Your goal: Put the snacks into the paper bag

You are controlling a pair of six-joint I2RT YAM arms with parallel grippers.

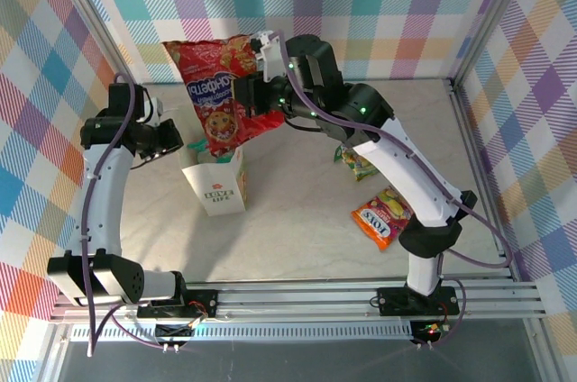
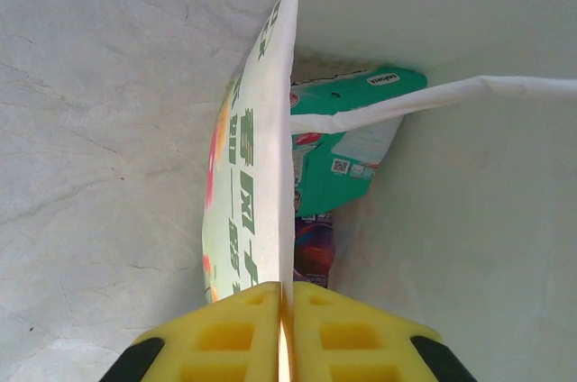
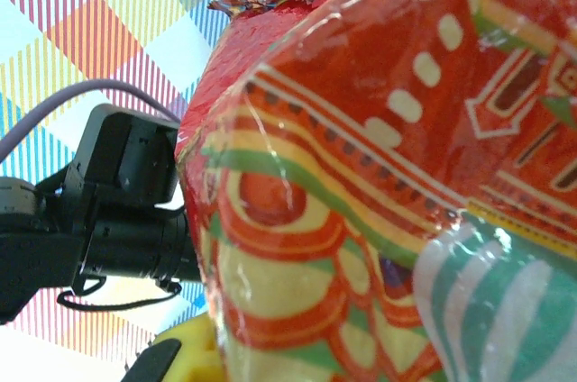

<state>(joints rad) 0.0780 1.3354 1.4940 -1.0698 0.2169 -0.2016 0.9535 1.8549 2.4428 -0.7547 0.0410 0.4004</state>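
The paper bag (image 1: 219, 186) is standing upright on the table (image 1: 297, 220), left of centre, with its mouth facing up. The left gripper (image 1: 180, 143) is gripping the bag at its left rim; in the left wrist view its yellow fingers (image 2: 225, 328) are pinching narrowly on the thin paper wall and holding that side away from the opposite one, so the mouth is gaping. Down inside the bag, a teal-white packet (image 2: 347, 143) is lying against the far wall, and a purple packet (image 2: 313, 251) is sitting lower, partly hidden under it. Directly over the mouth, the large red packet (image 1: 212, 98) is hanging lengthwise, its lower end close to the rim; whether that end is crossing the rim cannot be told from above. The right gripper (image 1: 255, 95) is clamping the red packet at its right edge, well clear of the table, and the crinkled foil is crowding the right wrist view. Further out, on the right half of the table and well apart from the bag, the green-yellow packet (image 1: 357, 164) and the orange packet (image 1: 382, 216) are lying flat, near each other and untouched. By this reading two of the five packets are already bagged, the third is waiting to be lowered and let go, and two are remaining to be fetched from the right side.
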